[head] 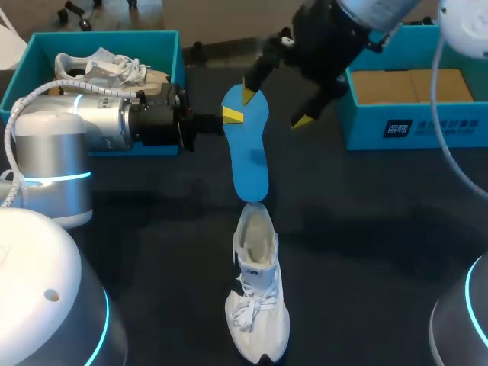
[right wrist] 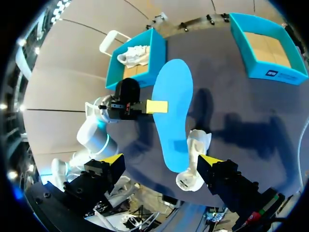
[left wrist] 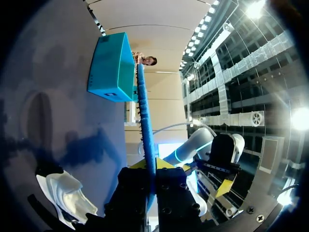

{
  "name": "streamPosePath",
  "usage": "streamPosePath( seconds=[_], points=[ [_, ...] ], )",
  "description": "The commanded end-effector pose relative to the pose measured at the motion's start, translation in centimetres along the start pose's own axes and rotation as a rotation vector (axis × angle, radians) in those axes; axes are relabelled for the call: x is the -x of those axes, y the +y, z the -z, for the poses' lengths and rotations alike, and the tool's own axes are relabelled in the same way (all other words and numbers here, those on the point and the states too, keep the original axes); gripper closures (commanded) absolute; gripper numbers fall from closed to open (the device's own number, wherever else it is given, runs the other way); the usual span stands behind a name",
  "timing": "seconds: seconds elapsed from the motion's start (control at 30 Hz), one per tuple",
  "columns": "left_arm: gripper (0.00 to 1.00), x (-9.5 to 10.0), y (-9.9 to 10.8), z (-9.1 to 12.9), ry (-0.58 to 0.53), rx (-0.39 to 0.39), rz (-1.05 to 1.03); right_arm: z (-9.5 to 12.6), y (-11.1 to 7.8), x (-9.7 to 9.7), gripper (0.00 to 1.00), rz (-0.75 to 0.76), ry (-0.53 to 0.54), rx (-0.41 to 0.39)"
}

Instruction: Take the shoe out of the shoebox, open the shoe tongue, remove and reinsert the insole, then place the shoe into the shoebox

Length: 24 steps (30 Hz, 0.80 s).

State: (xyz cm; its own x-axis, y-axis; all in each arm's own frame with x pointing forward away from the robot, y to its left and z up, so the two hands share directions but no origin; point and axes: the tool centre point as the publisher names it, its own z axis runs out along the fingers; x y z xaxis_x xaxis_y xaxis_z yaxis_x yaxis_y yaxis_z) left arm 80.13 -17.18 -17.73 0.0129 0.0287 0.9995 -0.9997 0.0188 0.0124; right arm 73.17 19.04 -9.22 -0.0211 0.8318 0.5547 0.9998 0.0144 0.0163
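White and laced, the shoe (head: 258, 305) lies on the dark table nearest me, toe toward me and its opening facing away. The blue insole (head: 250, 152) is out of it. It hangs lengthwise in the air, its near end well above the shoe.

The left gripper (head: 232, 114) comes in from the side, its jaws pinching 1 edge of the insole near the far end. Its own wrist view shows the insole (left wrist: 145, 121) edge-on, running out ahead from between the 2 fingers. The right gripper (head: 274, 108) hovers by that same far end with jaws spread wide, holding nothing. From its wrist, the insole (right wrist: 173, 111) and shoe (right wrist: 193, 159) lie ahead, below the open fingers.

I judge the step in hand to be feeding the insole back in. To do it well:
- Lead the near tip in under the tongue and slide it along the shoe's floor.
- The shoe is loose and may skid, so the free right gripper could steady it.
- A 1-edge pinch lets the foam twist, so go slowly.

Beyond stand 2 teal shoeboxes. The left shoebox (head: 171, 53) holds another shoe. The right shoebox (head: 412, 126) shows only its cardboard floor.
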Motion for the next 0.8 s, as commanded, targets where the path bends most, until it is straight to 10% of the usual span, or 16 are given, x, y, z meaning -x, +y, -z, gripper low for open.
streamPosePath(
  seconds=[0.03,0.53,0.8],
  points=[
    [1.00,0.0,0.0,0.0,0.000,-0.002,0.000,-0.5,-0.1,0.7,0.00,0.006,0.335,0.018],
    [1.00,0.0,0.0,0.0,0.000,-0.002,0.000,-1.0,0.0,0.9,0.00,-0.068,0.327,-0.074],
    [1.00,0.0,0.0,0.0,0.000,-0.002,0.000,-1.4,-0.5,3.4,0.00,0.055,0.592,0.049]
  ],
)
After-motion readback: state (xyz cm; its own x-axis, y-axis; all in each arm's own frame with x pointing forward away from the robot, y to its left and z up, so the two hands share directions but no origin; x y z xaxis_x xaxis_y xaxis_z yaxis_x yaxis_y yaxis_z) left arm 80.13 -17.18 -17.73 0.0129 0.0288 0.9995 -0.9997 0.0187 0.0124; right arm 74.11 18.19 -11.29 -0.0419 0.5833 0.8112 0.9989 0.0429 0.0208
